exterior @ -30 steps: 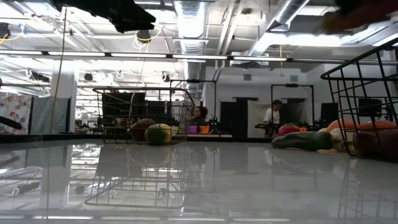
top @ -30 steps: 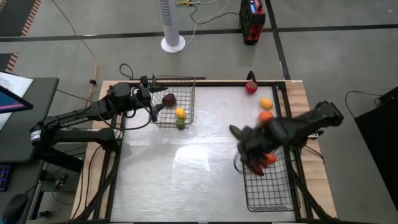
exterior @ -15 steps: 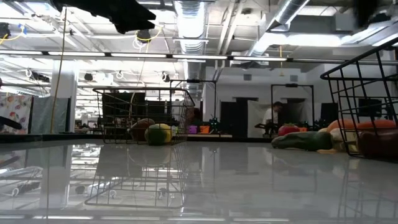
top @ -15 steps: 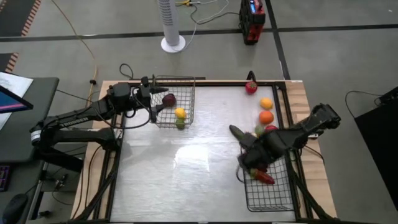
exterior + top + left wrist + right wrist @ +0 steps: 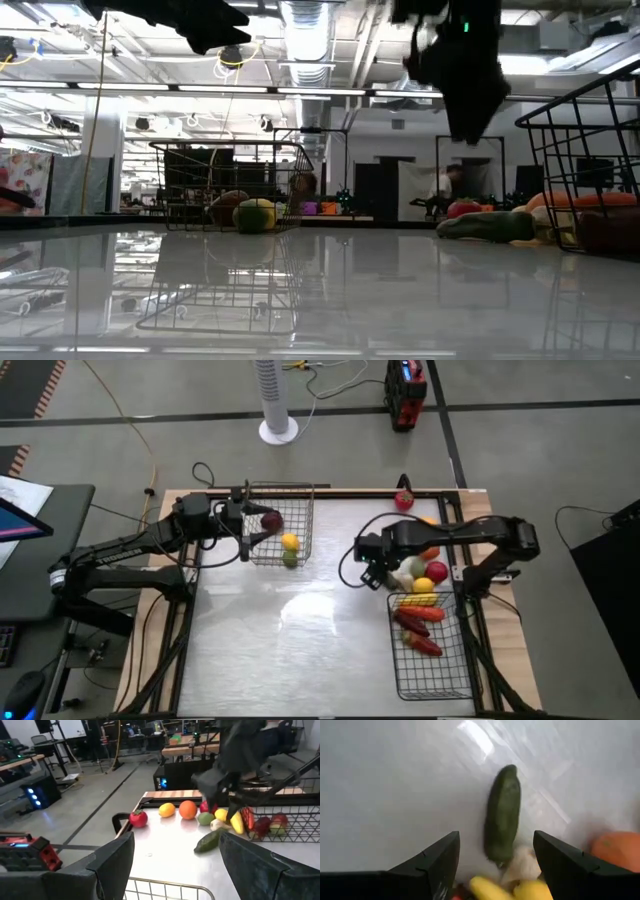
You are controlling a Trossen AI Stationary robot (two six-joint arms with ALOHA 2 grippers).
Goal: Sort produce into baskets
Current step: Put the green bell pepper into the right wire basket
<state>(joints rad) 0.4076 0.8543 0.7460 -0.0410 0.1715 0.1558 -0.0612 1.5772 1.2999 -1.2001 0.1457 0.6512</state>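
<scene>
Two dark fingers (image 5: 435, 865) of the right gripper (image 5: 371, 567) stand apart with nothing between them, hovering over the table just above a cucumber (image 5: 502, 815). That piece looks like the next one to sort. It is long, dark green, smooth and slightly glossy, and lies flat on the shiny table, touching a pale knobbly piece (image 5: 520, 865) at one end. It is probably a light, stiff plastic toy that could skid or roll on so slick a surface. A grip across its middle, jaws square to its length, looks safest.

Just beside it huddle a banana (image 5: 236, 822), a green round piece (image 5: 205, 818) and an orange (image 5: 188, 809); a tomato (image 5: 403, 500) sits near the table's far edge. The black basket (image 5: 432, 678) close by holds two long red peppers (image 5: 418, 614).

Well apart, the left gripper (image 5: 243, 520) waits at the silver basket (image 5: 301, 520), fingers spread and empty; inside lie maroon, yellow and green balls.
</scene>
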